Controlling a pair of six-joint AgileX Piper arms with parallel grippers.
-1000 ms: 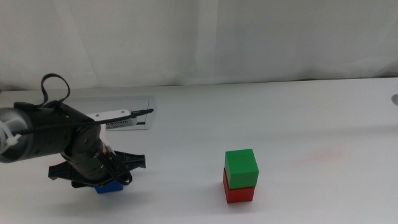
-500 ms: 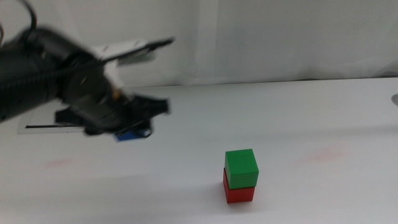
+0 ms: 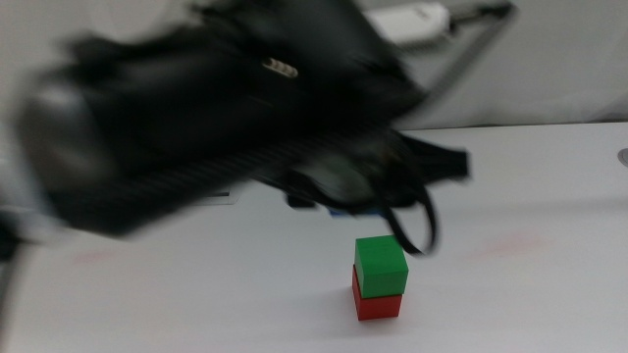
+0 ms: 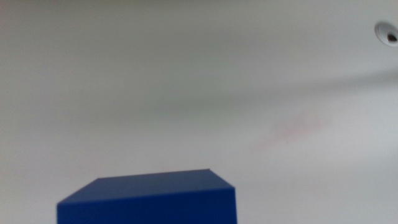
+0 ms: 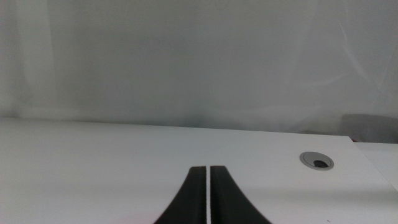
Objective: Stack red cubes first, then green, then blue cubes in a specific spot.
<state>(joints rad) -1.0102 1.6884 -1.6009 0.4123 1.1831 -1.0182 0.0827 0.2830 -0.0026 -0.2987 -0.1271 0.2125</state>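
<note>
The green cube [image 3: 381, 266] sits on the red cube [image 3: 378, 305] on the white tabletop in the front middle of the middle view; the stack covers the spot beneath it. My left gripper [image 3: 363, 191], blurred and large, hangs just above and slightly left of the stack, shut on the blue cube [image 3: 345, 210], of which only a sliver shows. In the left wrist view the blue cube [image 4: 149, 198] fills the lower edge and hides the jaws. My right gripper [image 5: 207, 193] waits out of the middle view, shut and holding nothing.
A round cable hole [image 3: 623, 155] lies at the table's far right edge, also visible as a cable hole [image 5: 316, 160] in the right wrist view. A faint pink smudge [image 3: 505, 245] marks the table right of the stack. The left arm [image 3: 196, 127] covers most of the left half.
The left arm lifted the blue cube off the table at the left and swung it up and to the right, ending just above the green cube. The stack has not moved.
</note>
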